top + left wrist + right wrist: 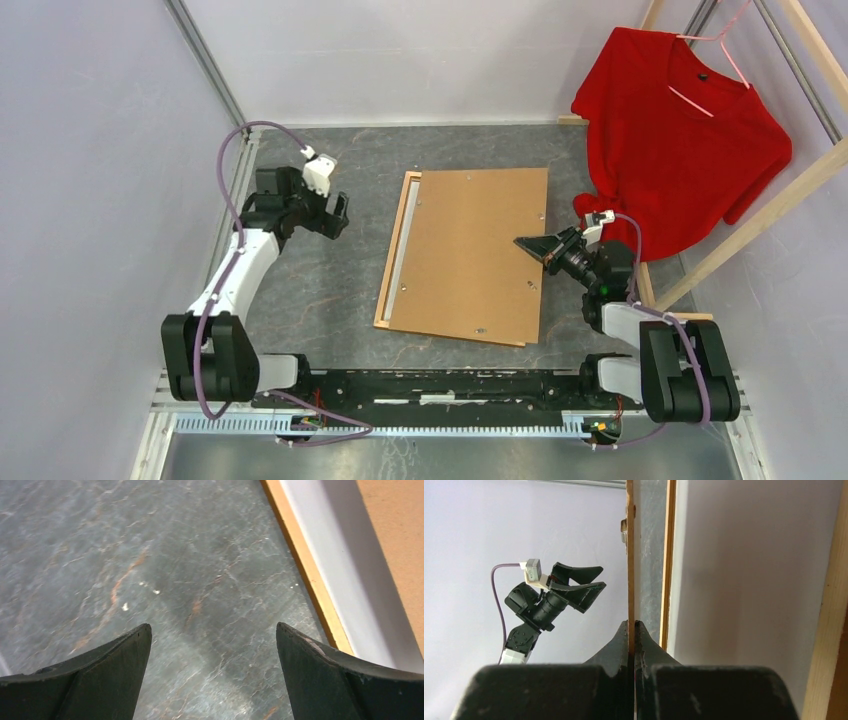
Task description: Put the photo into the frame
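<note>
**Frame** (394, 250): orange-brown wood, lying flat in the middle of the tabletop (330, 290). From above you see only its left rail and a sliver of its front rail.

**Photo** (402, 262): face down, white back up. It shows as a white strip just inside that left rail. The right wrist view shows the same white sheet lying between the rails, under the raised board. You may judge it already seated.

**Backing board** (470, 250): plain brown, covering most of the frame but leaving the left strip bare. Its right edge is lifted clear.

**Right end effector** (532, 246): closed on the board's right edge, with the thin sheet pinched between its fingertips.

**Left end effector** (338, 216): jaws wide apart and holding nothing, over bare tabletop near the left rail.

**Step in hand (judged):** closing the back, since placing the print looks done.

**Next move calls for:** slide the board leftward and lower it square, so it drops inside the rails without dragging or creasing the print. Your free left end effector could steady the left rail.

**Surface:** grey stone-patterned tabletop with rust-coloured veins and a few pale specks.

**Room:** pale lavender walls (100, 150). At far right, close behind the right arm, a red shirt (680, 140) hangs on a pink hanger (715, 50) from a pale wooden clothes rack (760, 215).
</note>
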{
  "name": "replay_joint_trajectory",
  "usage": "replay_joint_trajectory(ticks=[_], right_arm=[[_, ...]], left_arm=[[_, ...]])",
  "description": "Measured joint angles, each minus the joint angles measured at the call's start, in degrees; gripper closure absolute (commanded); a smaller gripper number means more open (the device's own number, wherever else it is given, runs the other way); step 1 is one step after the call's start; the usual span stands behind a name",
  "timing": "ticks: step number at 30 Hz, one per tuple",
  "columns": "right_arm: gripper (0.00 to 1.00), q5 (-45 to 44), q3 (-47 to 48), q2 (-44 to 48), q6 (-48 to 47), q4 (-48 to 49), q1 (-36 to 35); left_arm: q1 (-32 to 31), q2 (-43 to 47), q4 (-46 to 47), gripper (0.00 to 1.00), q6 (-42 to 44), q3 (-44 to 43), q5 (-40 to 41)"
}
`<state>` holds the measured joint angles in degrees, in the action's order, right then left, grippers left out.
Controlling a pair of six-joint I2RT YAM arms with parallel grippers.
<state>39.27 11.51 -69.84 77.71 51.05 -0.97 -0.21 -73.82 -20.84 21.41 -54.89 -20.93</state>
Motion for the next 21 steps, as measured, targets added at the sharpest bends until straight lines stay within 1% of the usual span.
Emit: replay_joint_trajectory(ticks=[5, 13, 21], right_arm=[[1.0, 1.1, -0.2, -3.1, 0.0, 1.3, 0.3], [1.0, 1.2, 0.1, -8.3, -0.7, 2.5, 0.3], [1.0, -0.4, 2.9, -12.1, -2.0, 3.9, -1.4]], left_arm=[[-3.1, -3.8, -0.1, 0.0, 0.6, 0.0, 0.0], [-4.5, -7.6, -0.3, 0.0, 1.1, 0.0, 0.3], [-5.6, -9.4, -0.4, 0.0, 1.4, 0.0, 0.5]])
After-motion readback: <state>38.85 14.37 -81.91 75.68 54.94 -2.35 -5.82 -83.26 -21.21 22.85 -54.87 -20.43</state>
